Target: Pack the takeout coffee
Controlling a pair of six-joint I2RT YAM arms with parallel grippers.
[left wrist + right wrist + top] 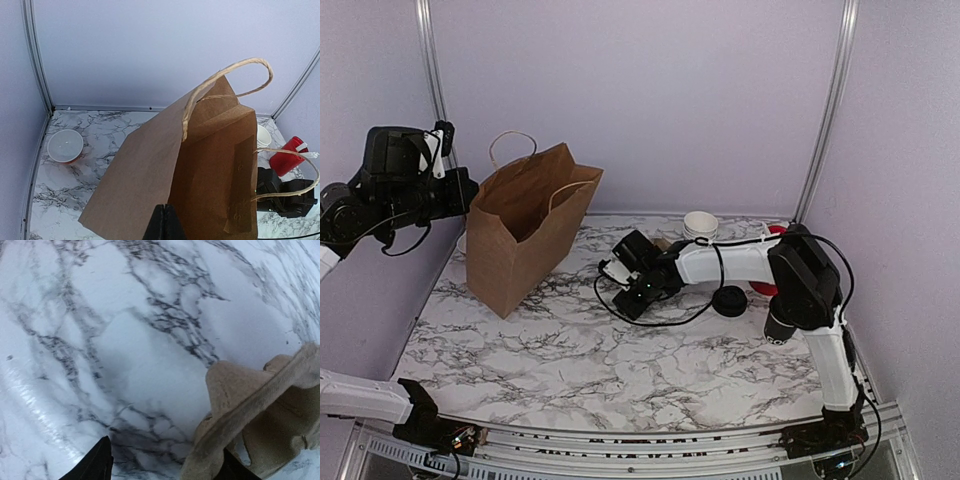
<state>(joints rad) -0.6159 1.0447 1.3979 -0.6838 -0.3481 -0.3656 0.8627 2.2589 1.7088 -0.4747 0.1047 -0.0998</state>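
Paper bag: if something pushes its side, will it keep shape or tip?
The paper bag is probably light and floppy: its thin walls lean and crease. Standing tall, it may tip when pushed, though the left gripper pinching its rim should steady it.

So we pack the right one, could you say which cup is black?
The black cup beside the black lid, under the right arm; the stacked cups behind are white.

Table (620, 350): white marble pattern with grey-black veining, set against plain pale lilac walls (640, 100). Paper bag (520, 240): unprinted kraft brown (its twisted handles a paler tan). Lid (728, 301) black; tub (286, 161) red; stacked cups (700, 224) white.
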